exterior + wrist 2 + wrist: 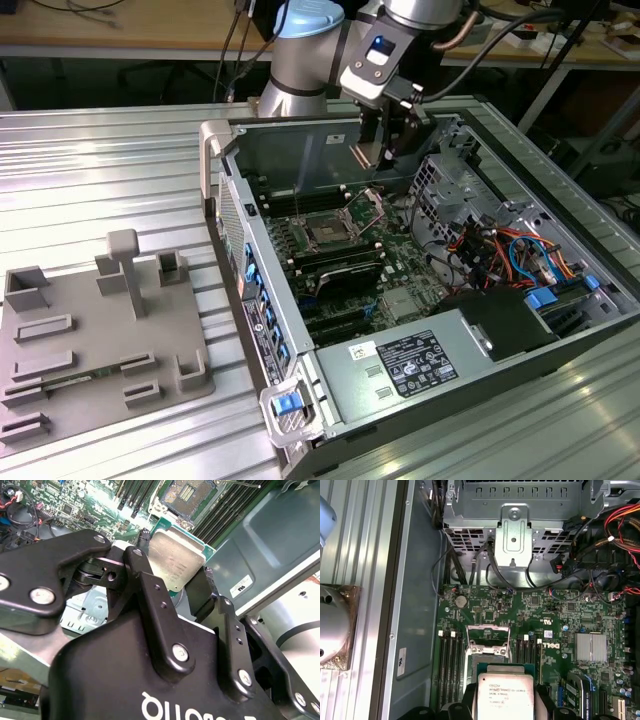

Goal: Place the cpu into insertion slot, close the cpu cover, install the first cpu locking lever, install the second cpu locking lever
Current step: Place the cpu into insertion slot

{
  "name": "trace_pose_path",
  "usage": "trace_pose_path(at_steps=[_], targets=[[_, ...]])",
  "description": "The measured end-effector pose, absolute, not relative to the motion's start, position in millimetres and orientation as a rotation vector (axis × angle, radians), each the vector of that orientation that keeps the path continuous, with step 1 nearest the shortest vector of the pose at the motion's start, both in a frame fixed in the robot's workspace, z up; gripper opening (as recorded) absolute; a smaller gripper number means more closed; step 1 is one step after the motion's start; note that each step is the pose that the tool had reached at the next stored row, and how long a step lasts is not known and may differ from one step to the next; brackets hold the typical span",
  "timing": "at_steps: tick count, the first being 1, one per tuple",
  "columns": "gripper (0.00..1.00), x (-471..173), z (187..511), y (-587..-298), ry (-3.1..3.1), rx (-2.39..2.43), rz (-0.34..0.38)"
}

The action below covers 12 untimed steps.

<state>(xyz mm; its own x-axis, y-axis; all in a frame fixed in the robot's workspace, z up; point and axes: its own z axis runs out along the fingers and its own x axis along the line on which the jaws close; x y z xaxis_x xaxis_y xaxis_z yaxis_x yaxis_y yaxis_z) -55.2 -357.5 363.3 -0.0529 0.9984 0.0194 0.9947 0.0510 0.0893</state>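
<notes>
Room lies open above the insertion slot (326, 233); the raised cpu cover (368, 207) stands just beside it, the drive cage (450, 180) nearby.

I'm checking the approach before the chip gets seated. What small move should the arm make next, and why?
Probably ease straight down toward the insertion slot, with the cpu centred over it. The gripper is shut on the cpu, which hangs clear above the board. The slot lies open and empty, with the cpu cover raised, so nothing seems to block a slow descent.

Exterior view overlooks case (262, 330); wrist views share motherboard (545, 620) (75, 495).
</notes>
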Motion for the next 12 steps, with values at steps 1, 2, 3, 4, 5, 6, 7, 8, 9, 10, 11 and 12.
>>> trace_pose_path(at_steps=[1,2,3,4,5,6,7,8,9,10,11,12], targets=[[0.54,-55.2,363.1,-357.5,2.242,2.128,0.121],[0.54,-55.2,362.9,-357.5,2.242,2.128,0.121],[0.54,-55.2,362.8,-357.5,2.242,2.128,0.121],[0.54,-55.2,362.6,-357.5,2.242,2.128,0.121],[0.54,-55.2,362.4,-357.5,2.242,2.129,0.121],[0.54,-55.2,362.2,-357.5,2.242,2.128,0.121],[0.54,-55.2,361.9,-357.5,2.242,2.129,0.121],[0.54,-55.2,361.6,-357.5,2.242,2.129,0.121],[0.54,-55.2,361.4,-357.5,2.242,2.128,0.121],[0.54,-55.2,361.2,-357.5,2.242,2.129,0.121],[0.54,-55.2,361.1,-357.5,2.242,2.128,0.121],[0.54,-55.2,360.7,-357.5,2.243,2.129,0.121]])
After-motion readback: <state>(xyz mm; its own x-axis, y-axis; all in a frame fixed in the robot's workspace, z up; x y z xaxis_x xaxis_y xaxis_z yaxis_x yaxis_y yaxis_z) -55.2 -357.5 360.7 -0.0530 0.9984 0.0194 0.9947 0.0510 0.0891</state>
